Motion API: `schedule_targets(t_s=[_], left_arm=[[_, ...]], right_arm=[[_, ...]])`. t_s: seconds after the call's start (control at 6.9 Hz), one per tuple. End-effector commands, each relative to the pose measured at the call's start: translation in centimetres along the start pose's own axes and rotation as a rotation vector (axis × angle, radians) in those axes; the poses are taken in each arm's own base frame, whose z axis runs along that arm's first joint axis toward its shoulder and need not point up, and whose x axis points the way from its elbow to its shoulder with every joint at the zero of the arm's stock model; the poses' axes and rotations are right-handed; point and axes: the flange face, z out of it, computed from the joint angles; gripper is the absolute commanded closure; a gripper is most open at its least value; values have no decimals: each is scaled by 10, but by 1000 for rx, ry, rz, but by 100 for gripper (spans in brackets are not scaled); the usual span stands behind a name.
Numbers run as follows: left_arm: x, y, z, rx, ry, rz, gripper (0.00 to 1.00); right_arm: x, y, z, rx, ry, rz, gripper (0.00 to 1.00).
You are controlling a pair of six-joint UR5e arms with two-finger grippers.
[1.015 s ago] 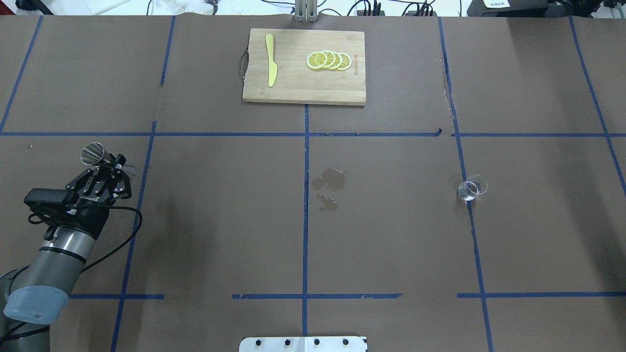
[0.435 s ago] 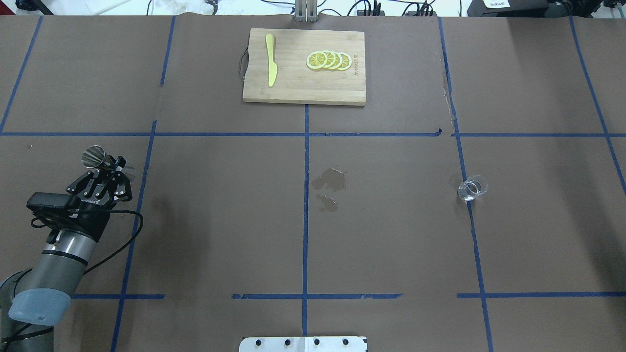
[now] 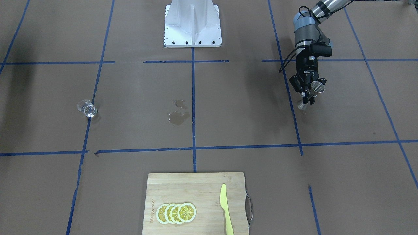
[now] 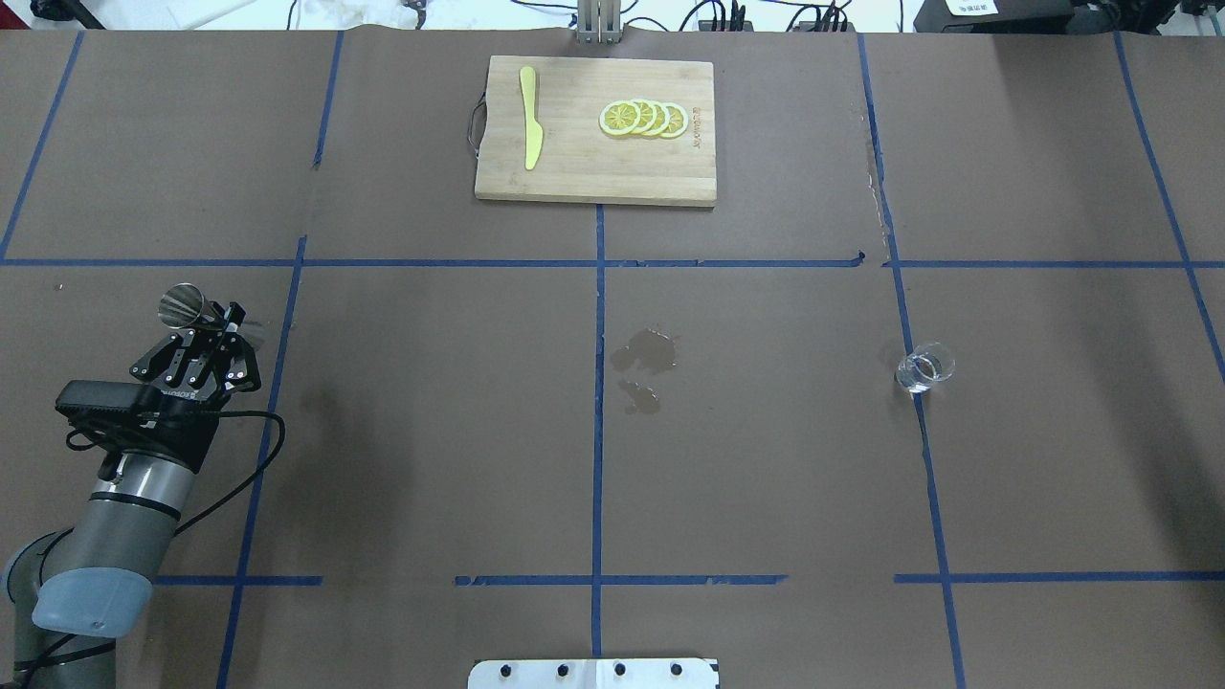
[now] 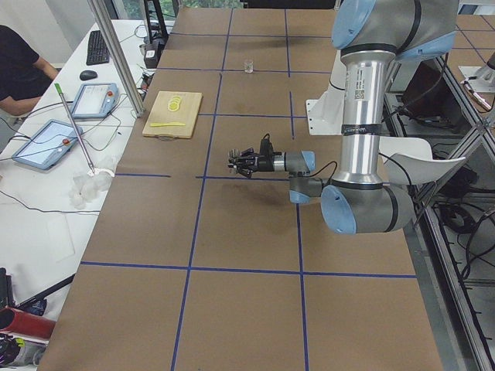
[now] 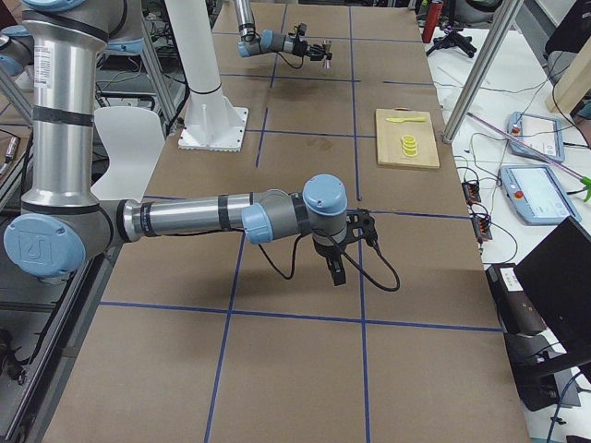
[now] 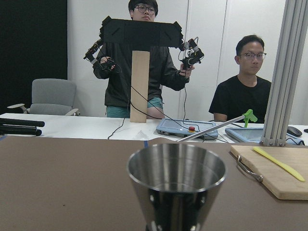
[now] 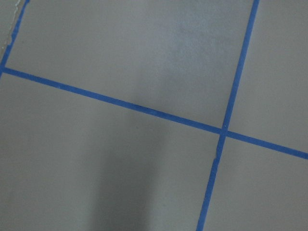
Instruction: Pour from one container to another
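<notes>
Steel, and thin-walled by the look of it, the jigger (image 4: pixel 182 302) should be light, rigid and slick to the touch. Its narrow waist between the two cones is the natural place to take it, since the flare above and below stops it sliding through. That is where the left gripper (image 4: pixel 218 323) has it: the jaws are drawn in close on the waist, holding the jigger upright and apparently clear of the table (image 4: pixel 431 459) at the left middle of the overhead view. In the left wrist view its open mouth fills the lower centre of the frame. Whether anything is in it cannot be made out. The glass cup (image 4: pixel 924 369) stands alone at the right middle of the overhead view, on a blue tape line (image 4: pixel 909 316) and well apart from the jigger. It looks fragile, smooth and easy to tip, and it seems to hold a little clear liquid. A hold around its side wall, below the rim and away from the pouring lip, would likely serve best, with modest squeeze. The right gripper (image 6: pixel 335 269) shows only in the right side view, low over bare table, and it is wide open. A wet patch (image 4: pixel 646 354) darkens the paper at the centre, so spilling is a real risk here.
</notes>
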Motion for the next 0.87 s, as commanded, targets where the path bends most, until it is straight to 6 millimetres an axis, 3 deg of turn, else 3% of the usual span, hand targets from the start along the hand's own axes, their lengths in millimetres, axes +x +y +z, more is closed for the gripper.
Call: schedule_targets(t_s=[0.0, 0.15, 0.44, 0.73], left_arm=[[5, -1, 0, 13, -4, 4, 100], [9, -3, 0, 14, 0, 43, 100], [12, -6, -1, 13, 10, 33, 100], [20, -7, 0, 14, 17, 32, 100]], right_arm=[[-41, -33, 5, 71, -24, -2, 0], [-68, -41, 15, 134, -29, 35, 0], [-140, -51, 48, 265, -62, 130, 0], [-205, -50, 54, 344, -84, 182, 0]])
